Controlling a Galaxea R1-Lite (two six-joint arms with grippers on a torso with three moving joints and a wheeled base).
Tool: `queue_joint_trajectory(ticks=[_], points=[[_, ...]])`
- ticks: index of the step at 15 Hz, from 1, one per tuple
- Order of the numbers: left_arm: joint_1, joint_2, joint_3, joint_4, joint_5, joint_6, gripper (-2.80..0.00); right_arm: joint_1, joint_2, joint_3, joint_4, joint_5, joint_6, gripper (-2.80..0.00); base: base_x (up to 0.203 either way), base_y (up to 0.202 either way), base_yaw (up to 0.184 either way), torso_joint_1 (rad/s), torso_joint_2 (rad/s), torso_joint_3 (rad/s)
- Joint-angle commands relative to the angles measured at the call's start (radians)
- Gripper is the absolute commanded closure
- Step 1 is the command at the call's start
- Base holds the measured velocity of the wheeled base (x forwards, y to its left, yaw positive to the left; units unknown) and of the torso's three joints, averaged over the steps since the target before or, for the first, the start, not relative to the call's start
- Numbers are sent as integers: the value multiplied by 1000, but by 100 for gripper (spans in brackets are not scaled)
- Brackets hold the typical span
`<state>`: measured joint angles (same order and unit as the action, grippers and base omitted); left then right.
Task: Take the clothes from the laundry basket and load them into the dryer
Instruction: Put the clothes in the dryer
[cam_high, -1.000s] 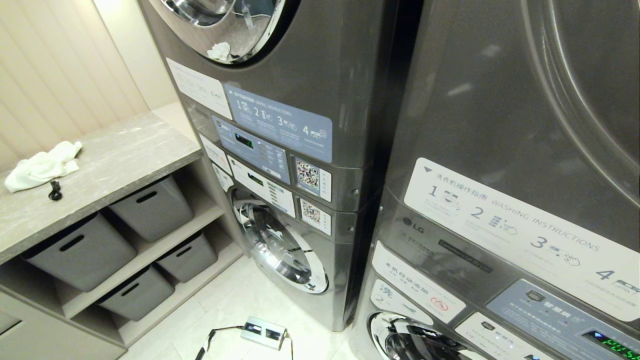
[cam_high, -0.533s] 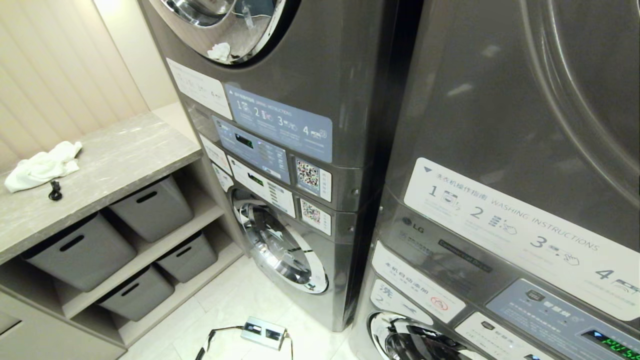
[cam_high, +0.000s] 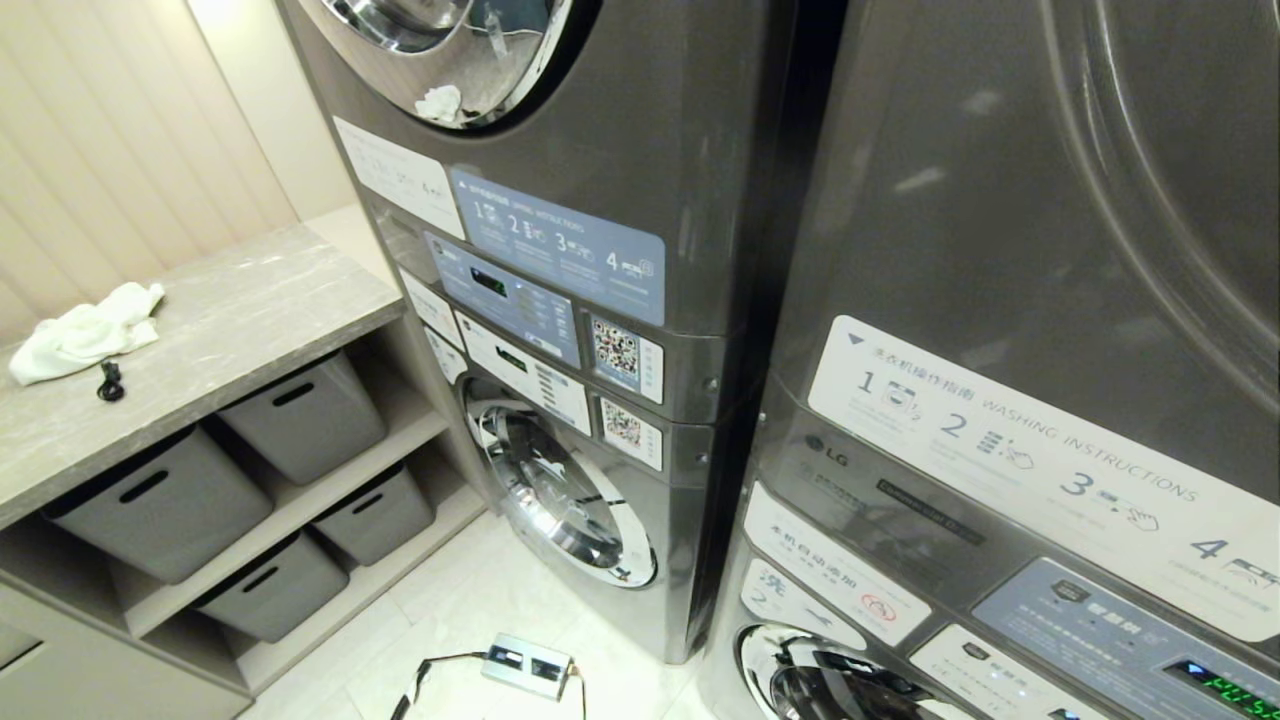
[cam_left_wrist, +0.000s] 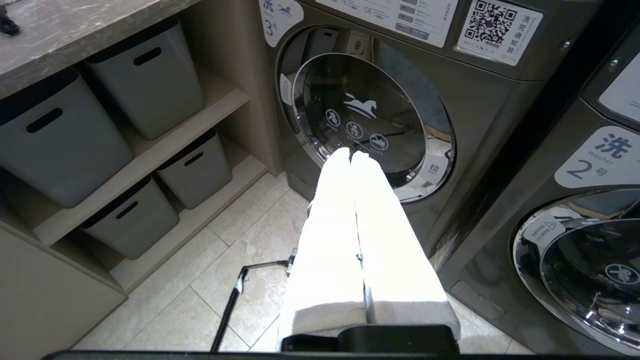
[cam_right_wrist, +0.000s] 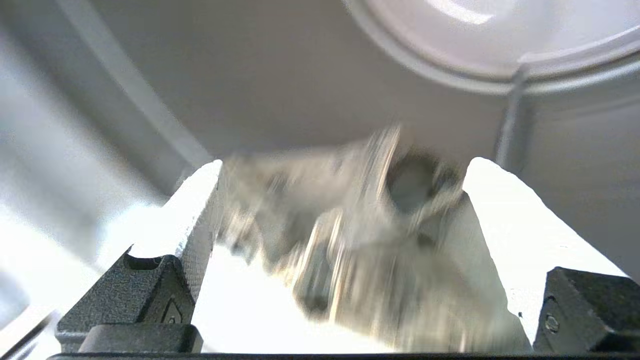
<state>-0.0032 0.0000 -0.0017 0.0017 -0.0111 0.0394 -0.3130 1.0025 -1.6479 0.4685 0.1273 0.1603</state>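
Head view, far left: a crumpled white cloth (cam_high: 85, 333) lies on the grey marbled stone desk (cam_high: 230, 320), a small black clip (cam_high: 109, 381) just beside it. Under the desk, four grey plastic storage bins (cam_high: 305, 415) sit on two pale shelves. On the white tiled floor (cam_high: 480, 600) lies a small silver box (cam_high: 527, 664) with a black cable. Next comes the dark grey stacked machine (cam_high: 620, 200); the white cloth is reflected in its upper round door. Neither arm shows here.

The left pincer (cam_left_wrist: 351, 156) hangs low before the lower chrome-ringed door (cam_left_wrist: 365, 120), its white fingers (cam_left_wrist: 330, 225) pressed together, holding nothing.

The right pincer (cam_right_wrist: 340, 167) is inside a pale metal drum (cam_right_wrist: 300, 75), fingers (cam_right_wrist: 200, 195) spread wide, with a blurred pale grey bundle of clothes (cam_right_wrist: 360, 240) between them; whether it touches them cannot be told.
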Motion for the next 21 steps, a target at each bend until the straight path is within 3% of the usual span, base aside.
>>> queue_joint_trajectory(ticks=[1,6,9,13,14,18,21], points=[[0,0,0,0,-1,1,0,0,-156,110,2,40,-3,-280,0,0,0,0,0,0],[0,0,0,0,-1,0,0,-1,-531,513,-1,288,-65,-280,0,0,0,0,0,0],[0,0,2,0,0,-1,0,0,-704,773,-2,344,-151,-280,0,0,0,0,0,0],[0,0,0,-2,0,-3,0,-1,-724,1001,-46,361,-202,-280,0,0,0,0,0,0],[0,0,0,-2,0,-3,0,-1,-724,1069,-85,361,-220,0,0,0,0,0,0,0],[0,0,0,0,-1,-3,0,-1,-725,1325,-284,353,-273,0,0,0,0,0,0,0],[0,0,0,1,0,-3,0,-1,-725,1553,-464,286,-302,0,0,0,0,0,0,0]])
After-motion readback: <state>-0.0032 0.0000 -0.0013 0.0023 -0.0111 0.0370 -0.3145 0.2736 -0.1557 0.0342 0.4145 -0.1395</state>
